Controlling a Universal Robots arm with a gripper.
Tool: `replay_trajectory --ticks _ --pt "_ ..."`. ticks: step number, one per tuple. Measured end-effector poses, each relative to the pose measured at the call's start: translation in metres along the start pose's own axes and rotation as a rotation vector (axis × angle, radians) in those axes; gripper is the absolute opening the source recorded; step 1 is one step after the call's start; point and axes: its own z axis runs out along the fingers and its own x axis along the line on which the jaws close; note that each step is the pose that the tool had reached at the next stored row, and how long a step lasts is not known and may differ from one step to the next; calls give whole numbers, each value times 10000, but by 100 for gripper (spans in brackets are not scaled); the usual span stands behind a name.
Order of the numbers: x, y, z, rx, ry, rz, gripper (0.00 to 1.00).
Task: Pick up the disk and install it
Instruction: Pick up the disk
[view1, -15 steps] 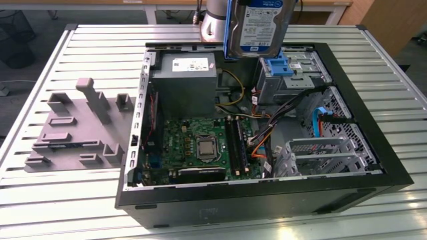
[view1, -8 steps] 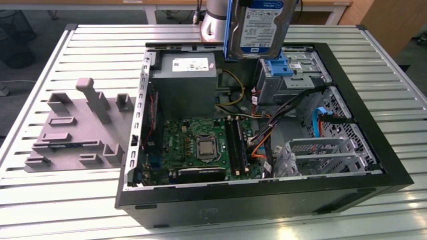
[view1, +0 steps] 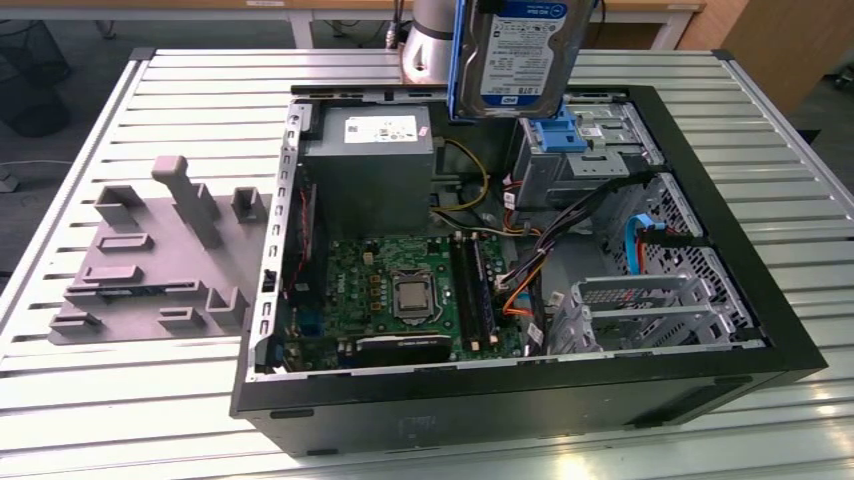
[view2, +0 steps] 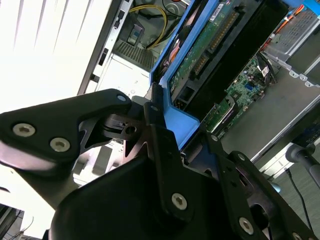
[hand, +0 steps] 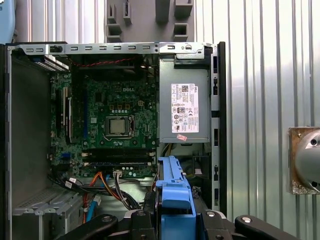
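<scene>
Gripper (view2: 167, 125) is being shown clamped on the blue-framed disk (view1: 527, 50), which is being held upright at the exterior view's upper centre.

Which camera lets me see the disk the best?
The exterior view: the disk hangs above the open computer case, its labelled face toward the camera. The second wrist view shows its green circuit-board side, close up. The first wrist view sees it edge-on, blue frame in the claw.
</scene>
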Motion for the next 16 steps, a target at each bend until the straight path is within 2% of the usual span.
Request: replay_trajectory --ticks 16 --pt "18 -1 -1 0 0 -1 36"
